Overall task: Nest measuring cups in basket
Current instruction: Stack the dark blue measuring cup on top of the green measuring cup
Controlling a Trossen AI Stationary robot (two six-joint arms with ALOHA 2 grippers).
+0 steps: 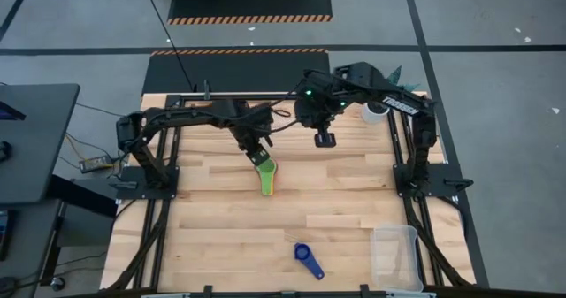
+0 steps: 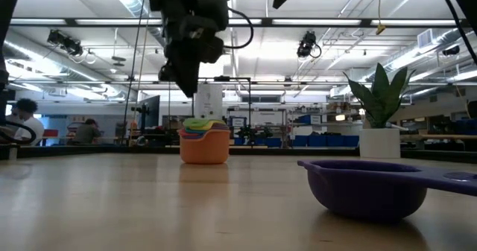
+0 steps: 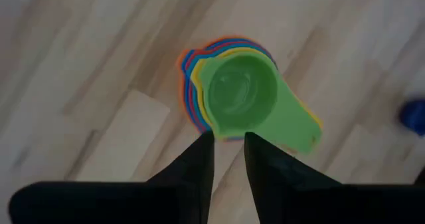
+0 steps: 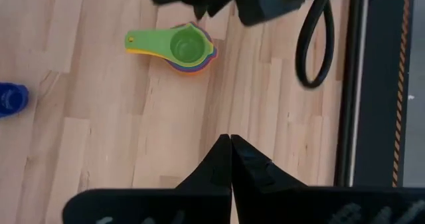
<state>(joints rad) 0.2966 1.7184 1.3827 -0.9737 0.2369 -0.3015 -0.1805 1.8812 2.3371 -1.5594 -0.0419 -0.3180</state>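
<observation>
A nested stack of measuring cups [image 1: 265, 174] stands on the table a little behind its middle, with the orange cup outermost [image 2: 204, 145] and the green cup on top [image 3: 239, 94]. The handles point toward the near edge. My left gripper [image 3: 229, 144] hangs just above the stack's far rim, its fingers a little apart and empty; the low view [image 2: 186, 83] shows it clear of the cups. One dark blue cup [image 1: 307, 256] lies alone near the front edge. The clear basket [image 1: 395, 255] stands at the front right. My right gripper [image 4: 230, 143] is shut and empty, raised behind and to the right of the stack.
A white plant pot [image 1: 375, 112] with a green plant [image 2: 380, 94] stands at the far right corner, beside the right arm. The dark blue cup shows large in the low view's foreground [image 2: 369, 185]. Bare wood lies between the stack and the basket.
</observation>
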